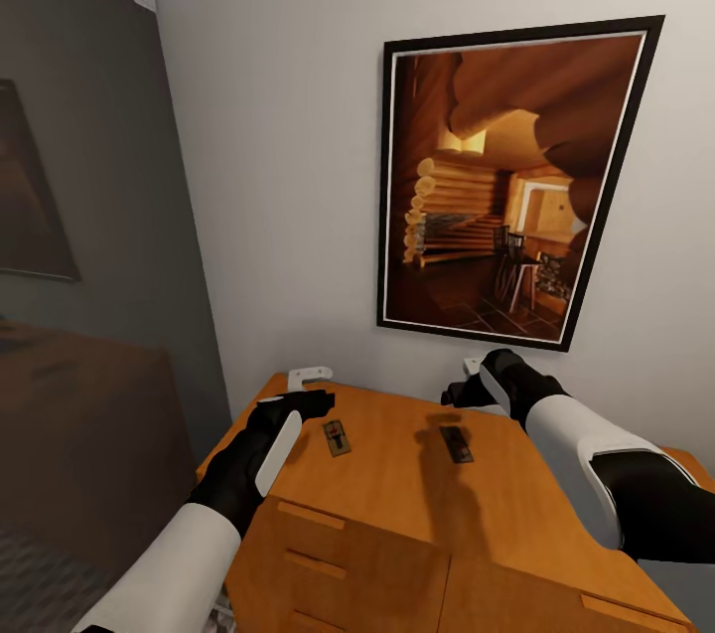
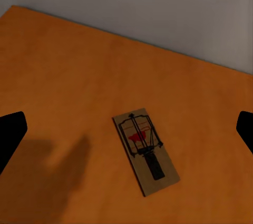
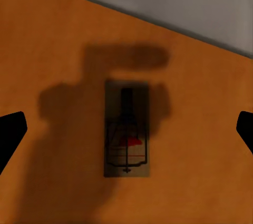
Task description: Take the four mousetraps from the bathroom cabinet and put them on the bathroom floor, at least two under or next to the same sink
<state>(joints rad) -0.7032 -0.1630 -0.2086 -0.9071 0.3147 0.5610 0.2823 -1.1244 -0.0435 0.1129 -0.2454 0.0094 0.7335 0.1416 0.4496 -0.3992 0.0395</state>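
Left tool [image 1: 320,403] hovers over the left part of the wide orange-brown wooden cabinet [image 1: 397,484], black fingers spread wide, gripping nothing. In the left wrist view both fingertips [image 2: 10,134] sit at the frame edges, with one small flat brown wooden mousetrap with dark metal parts [image 2: 146,150] lying below and between them on the cabinet's smooth top, slightly skewed to the finger line; head view shows it just beside the tool [image 1: 337,437].

Right tool [image 1: 455,393] hangs above the cabinet's back edge near the wall, also wide open and empty. Right wrist view: second mousetrap [image 3: 126,129] flat on the top, centred between the fingertips [image 3: 11,132], lying in the tool's shadow, red patch on its bait plate visible. Head view puts it just below that tool [image 1: 456,444].

Both traps are well apart from each other. Framed log-cabin picture with black border [image 1: 506,181] hangs on the pale wall behind. White bracket-like piece [image 1: 308,376] is part of the left tool.
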